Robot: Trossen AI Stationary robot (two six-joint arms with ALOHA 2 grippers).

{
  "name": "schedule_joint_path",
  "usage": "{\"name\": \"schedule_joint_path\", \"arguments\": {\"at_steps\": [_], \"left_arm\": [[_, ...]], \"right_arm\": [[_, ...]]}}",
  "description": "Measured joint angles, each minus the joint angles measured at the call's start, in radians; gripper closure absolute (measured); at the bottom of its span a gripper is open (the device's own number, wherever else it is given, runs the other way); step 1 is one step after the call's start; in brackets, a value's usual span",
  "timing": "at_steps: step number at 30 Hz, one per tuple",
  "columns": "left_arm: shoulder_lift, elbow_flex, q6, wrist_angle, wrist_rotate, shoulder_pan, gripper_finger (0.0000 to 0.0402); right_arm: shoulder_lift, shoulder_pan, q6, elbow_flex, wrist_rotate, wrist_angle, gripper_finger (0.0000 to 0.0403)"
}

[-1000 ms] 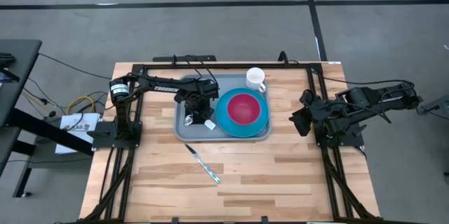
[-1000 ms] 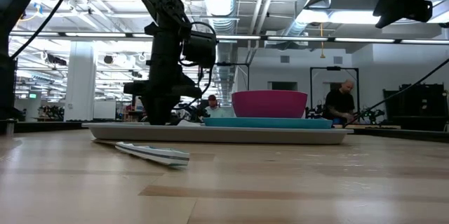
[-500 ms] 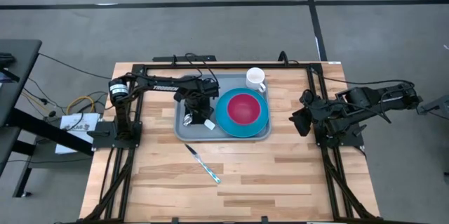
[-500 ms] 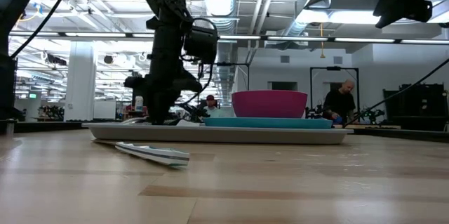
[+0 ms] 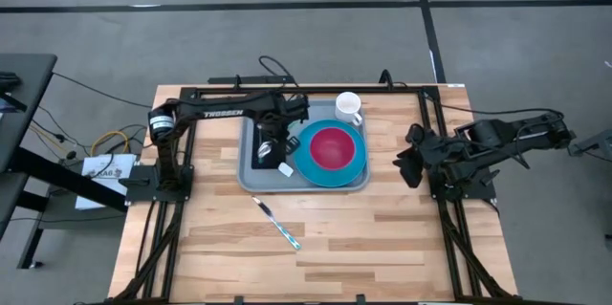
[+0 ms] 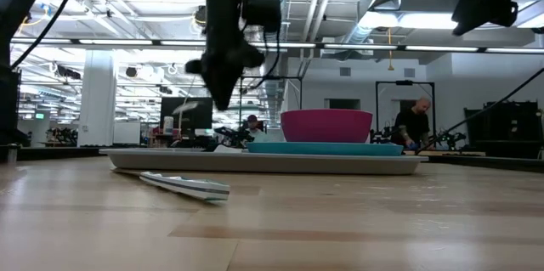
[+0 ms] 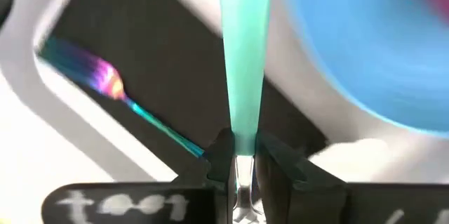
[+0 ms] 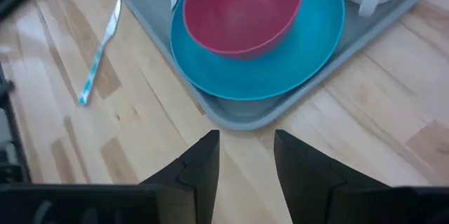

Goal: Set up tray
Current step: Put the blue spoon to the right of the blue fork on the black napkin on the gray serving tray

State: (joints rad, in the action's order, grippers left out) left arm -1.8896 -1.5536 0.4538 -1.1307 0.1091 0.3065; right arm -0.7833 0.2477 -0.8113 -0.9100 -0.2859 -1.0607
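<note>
Tray [image 5: 251,177] sits at the table's twelve o'clock side, one only, carrying one blue plate [image 5: 353,169] with one magenta bowl [image 5: 331,146] on it, one white mug [image 5: 348,106] at the plate's one o'clock, and one black napkin [image 7: 161,76] at its nine o'clock bearing one iridescent fork [image 7: 105,83]; left gripper [image 7: 237,157] hovers above the napkin, clenched on one teal-handled utensil [image 7: 243,55]; one knife [image 5: 277,223] lies on bare wood at the tray's six o'clock; right gripper [image 8: 245,155] waits at three o'clock, fingers parted.
</note>
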Motion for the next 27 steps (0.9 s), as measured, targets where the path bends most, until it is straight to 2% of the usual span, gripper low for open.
{"name": "schedule_joint_path", "arguments": {"at_steps": [3,8,12,17,21,27], "left_arm": [[0.0,-0.105,-0.067,-0.074,-0.03,-0.014,0.038],[0.0,-0.307,-0.084,-0.209,-0.086,-0.026,0.0381],[0.001,-0.442,-0.072,-0.251,-0.195,-0.022,0.0382],[0.001,-0.539,-0.036,-0.25,-0.49,0.014,0.0386],[0.001,-0.561,-0.012,-0.239,-0.752,0.045,0.0386],[0.001,-0.552,-0.012,-0.233,-1.076,0.06,0.0386]], "right_arm": [[-0.02,-0.001,0.066,0.0,-0.001,0.0,0.0276],[-0.063,-0.001,0.21,0.0,-0.011,0.023,0.0276],[-0.086,-0.001,0.352,-0.003,-0.061,0.106,0.0276],[-0.123,-0.001,0.592,-0.052,-0.203,0.184,0.0276],[-0.163,-0.001,0.834,-0.09,-0.318,0.245,0.0276],[-0.252,-0.001,1.077,-0.124,-0.397,0.37,0.0276]]}}
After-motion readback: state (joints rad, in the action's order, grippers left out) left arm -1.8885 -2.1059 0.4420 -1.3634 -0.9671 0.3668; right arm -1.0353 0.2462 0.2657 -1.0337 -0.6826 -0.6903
